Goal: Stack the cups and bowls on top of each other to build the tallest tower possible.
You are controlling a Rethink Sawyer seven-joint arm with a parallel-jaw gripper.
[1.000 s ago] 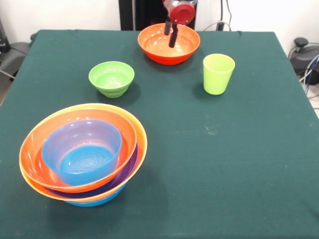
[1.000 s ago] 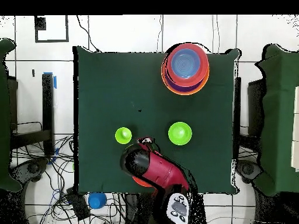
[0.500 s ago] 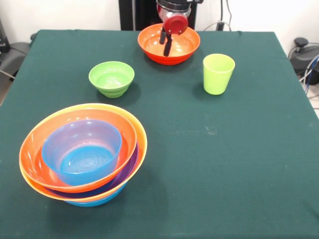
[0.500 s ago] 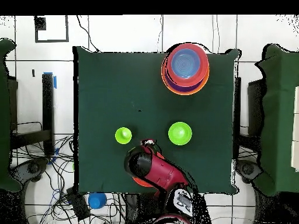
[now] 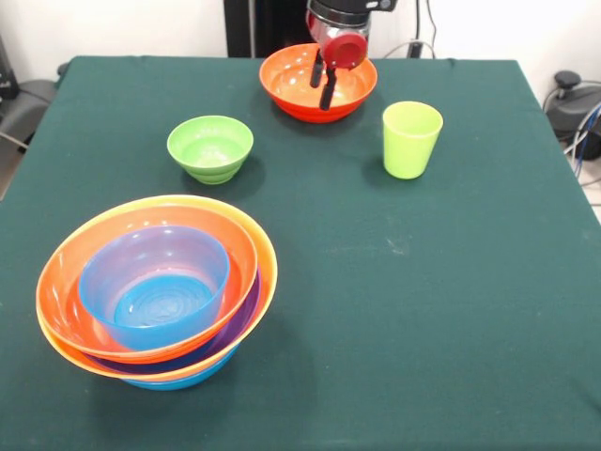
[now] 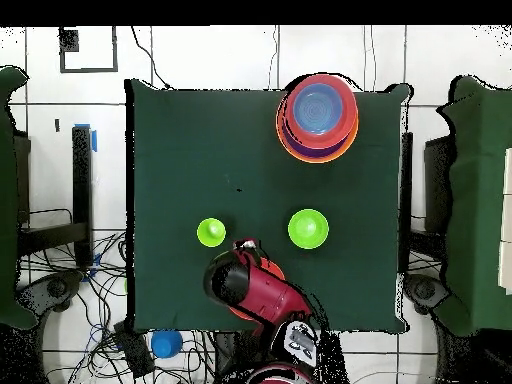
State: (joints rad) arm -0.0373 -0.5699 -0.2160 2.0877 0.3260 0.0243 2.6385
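No readable writing or labels on anything; front view, left to right: the tower (image 5: 155, 291) of nested bowls sits at the near left of the green table (image 5: 423, 310), blue bowl innermost, orange, purple and blue rims around it; small lime-green bowl (image 5: 210, 147) stands alone further back; red-orange bowl (image 5: 318, 83) at the far edge has the gripper (image 5: 322, 79) hanging inside it, two dark fingers narrowly apart, gripping nothing; lime-green cup (image 5: 410, 139) upright to its right, apart; path between items unobstructed
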